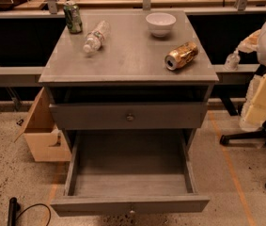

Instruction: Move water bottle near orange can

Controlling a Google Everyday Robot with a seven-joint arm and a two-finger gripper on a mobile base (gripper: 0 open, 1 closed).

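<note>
The water bottle (96, 36) is a small clear plastic bottle with a white cap. It lies on its side at the back left of the grey cabinet top (128, 65), cap pointing to the front left. The orange can (181, 55) is gold-orange and dented. It lies on its side at the right of the top, silver end facing the front left. A wide stretch of bare top separates the two. My right gripper shows at the right edge of this view.
A dark green can (73, 18) stands upright at the back left corner, close to the bottle. A white bowl (160, 23) sits at the back, right of centre. The bottom drawer (130, 178) is pulled out. A cardboard box (43, 135) stands on the floor at left, and a chair at right.
</note>
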